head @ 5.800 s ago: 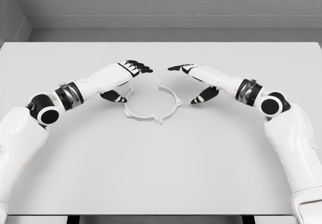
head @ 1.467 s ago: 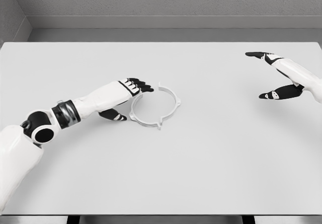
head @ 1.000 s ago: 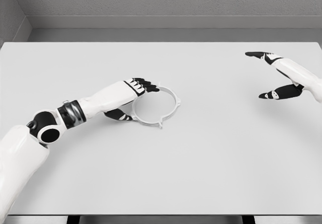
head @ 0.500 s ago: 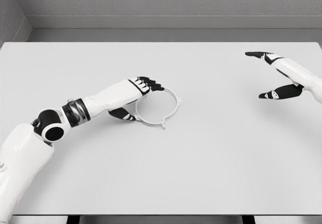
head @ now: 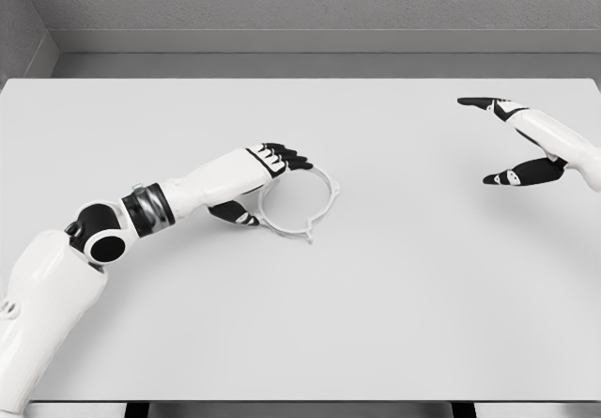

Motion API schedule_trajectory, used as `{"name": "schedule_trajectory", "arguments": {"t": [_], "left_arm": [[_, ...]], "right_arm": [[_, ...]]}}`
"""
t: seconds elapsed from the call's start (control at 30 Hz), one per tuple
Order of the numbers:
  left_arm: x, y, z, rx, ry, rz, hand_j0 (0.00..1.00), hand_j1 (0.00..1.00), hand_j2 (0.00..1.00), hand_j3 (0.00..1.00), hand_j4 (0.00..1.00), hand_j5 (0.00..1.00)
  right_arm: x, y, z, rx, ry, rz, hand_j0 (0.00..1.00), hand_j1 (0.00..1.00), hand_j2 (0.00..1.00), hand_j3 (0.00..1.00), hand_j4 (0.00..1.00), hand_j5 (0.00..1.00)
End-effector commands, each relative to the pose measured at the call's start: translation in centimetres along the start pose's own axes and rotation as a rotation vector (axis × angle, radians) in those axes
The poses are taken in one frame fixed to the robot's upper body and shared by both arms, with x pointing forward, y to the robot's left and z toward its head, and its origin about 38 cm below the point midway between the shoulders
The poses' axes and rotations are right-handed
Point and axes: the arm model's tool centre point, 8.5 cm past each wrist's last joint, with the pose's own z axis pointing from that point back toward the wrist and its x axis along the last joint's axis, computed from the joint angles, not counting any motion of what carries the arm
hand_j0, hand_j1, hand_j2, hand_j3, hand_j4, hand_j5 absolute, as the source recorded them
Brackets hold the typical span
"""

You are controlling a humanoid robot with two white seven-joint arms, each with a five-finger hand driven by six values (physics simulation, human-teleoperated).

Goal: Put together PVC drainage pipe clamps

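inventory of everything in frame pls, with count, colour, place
clamp ring: 1, white, flat on the table just left of centre, closed into a circle with small tabs sticking out
table: 1, light grey, fills most of the view
wall: grey, behind the table's far edge
left hand: 1, white with black fingers, at the ring's left edge, fingers over its rim, thumb beside it
right hand: 1, white with black fingers, raised at the far right, fingers spread, holding nothing
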Motion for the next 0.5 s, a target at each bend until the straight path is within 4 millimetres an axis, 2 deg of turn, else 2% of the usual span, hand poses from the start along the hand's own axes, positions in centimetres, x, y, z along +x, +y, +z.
{"name": "schedule_trajectory", "arguments": {"t": [0.0, 0.2, 0.33, 0.4, 0.47], "left_arm": [[0.0, 0.0, 0.0, 0.003, 0.0, 0.007, 1.0, 1.0, 1.0, 1.0, 1.0, 1.0], [-0.1, 0.0, 0.1, 0.004, 0.004, 0.009, 1.0, 1.0, 1.0, 1.0, 1.0, 1.0], [-1.0, 0.5, 1.1, 0.011, 0.026, 0.012, 1.0, 1.0, 1.0, 1.0, 1.0, 1.0], [-2.3, 1.9, 2.9, 0.026, 0.055, 0.006, 1.0, 1.0, 1.0, 1.0, 1.0, 1.0], [-3.2, 3.2, 3.1, 0.032, 0.074, -0.015, 1.0, 1.0, 1.0, 1.0, 1.0, 1.0]], "right_arm": [[0.0, -0.1, 0.0, -0.005, -0.002, -0.005, 1.0, 1.0, 1.0, 1.0, 1.0, 1.0], [0.0, -0.1, 0.0, -0.005, -0.002, -0.005, 1.0, 1.0, 1.0, 1.0, 1.0, 1.0], [0.0, -0.1, 0.0, -0.006, -0.002, -0.005, 1.0, 1.0, 1.0, 1.0, 1.0, 1.0], [0.0, -0.1, 0.0, -0.006, -0.002, -0.005, 1.0, 1.0, 1.0, 1.0, 1.0, 1.0], [0.0, -0.1, 0.0, -0.006, -0.002, -0.005, 1.0, 1.0, 1.0, 1.0, 1.0, 1.0]]}}
